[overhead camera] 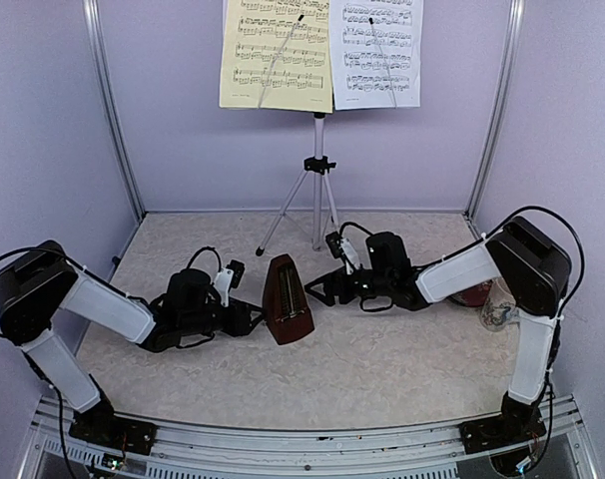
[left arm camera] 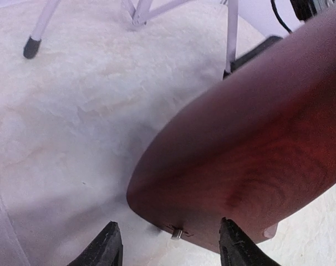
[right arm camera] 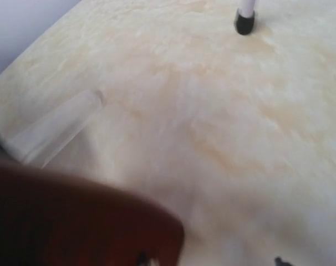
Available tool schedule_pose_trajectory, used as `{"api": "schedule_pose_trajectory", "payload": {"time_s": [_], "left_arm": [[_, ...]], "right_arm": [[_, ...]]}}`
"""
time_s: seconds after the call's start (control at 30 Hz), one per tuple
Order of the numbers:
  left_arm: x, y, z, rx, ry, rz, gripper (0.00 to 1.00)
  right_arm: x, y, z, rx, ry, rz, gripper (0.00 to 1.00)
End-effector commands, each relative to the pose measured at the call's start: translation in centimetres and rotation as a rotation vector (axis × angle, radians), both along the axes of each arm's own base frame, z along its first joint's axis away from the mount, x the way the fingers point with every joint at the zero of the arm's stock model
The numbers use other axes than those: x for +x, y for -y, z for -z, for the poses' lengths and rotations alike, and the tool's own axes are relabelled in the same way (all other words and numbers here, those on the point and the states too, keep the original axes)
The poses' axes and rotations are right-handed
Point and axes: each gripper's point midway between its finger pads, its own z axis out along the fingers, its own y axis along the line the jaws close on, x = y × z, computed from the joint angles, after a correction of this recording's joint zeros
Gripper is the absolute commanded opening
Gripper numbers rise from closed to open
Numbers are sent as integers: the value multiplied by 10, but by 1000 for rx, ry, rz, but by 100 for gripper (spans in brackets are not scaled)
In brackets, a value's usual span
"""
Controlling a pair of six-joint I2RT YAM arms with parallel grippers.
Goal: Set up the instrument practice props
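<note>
The white tripod music stand stands at the back. It holds the yellow sheet and the white sheet side by side. The brown pyramid metronome stands mid-table. My left gripper is open just left of it. In the left wrist view the metronome fills the right side, just ahead of the spread fingers, which do not touch it. My right gripper is open just right of the metronome, which shows blurred in the right wrist view.
A floral mug and a red dish sit at the right edge behind my right forearm. The stand's legs reach the table just behind both grippers; one foot shows in the left wrist view. Walls close in the left, back and right sides.
</note>
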Motion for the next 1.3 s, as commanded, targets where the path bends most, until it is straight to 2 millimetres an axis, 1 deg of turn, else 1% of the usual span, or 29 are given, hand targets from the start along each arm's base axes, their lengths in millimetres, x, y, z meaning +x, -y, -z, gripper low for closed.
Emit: {"api": "schedule_pose_trajectory", "payload": {"time_s": [0.0,0.03,0.1,0.13,0.17,0.3,0.47,0.73,0.87,1.03,1.27], "left_arm": [[9,-9,-29,-6,90,-33,61],[10,-10,-33,-11,100,-41,63],[13,-12,-39,-24,119,-52,64],[14,-13,-43,-34,130,-56,65],[15,-14,-47,-44,141,-61,65],[20,-13,-56,-58,162,-62,65],[23,-11,-60,-60,173,-59,65],[22,-8,-58,-63,169,-56,65],[21,-4,-60,-74,172,-49,65],[20,-1,-61,-71,179,-42,65],[19,1,-59,-73,177,-41,65]], "right_arm": [[-14,23,-33,43,65,-24,85],[-22,25,-34,46,63,-40,86],[-32,25,-48,86,71,-75,90],[-37,24,-54,106,72,-93,96],[-41,22,-62,130,73,-113,99],[-48,9,-84,164,83,-128,100],[-50,-8,-100,161,109,-117,99],[-62,-29,-98,130,103,-145,100],[-57,-33,-96,97,109,-106,97],[-52,-36,-95,85,109,-74,89],[-52,-44,-92,74,106,-80,85]]}}
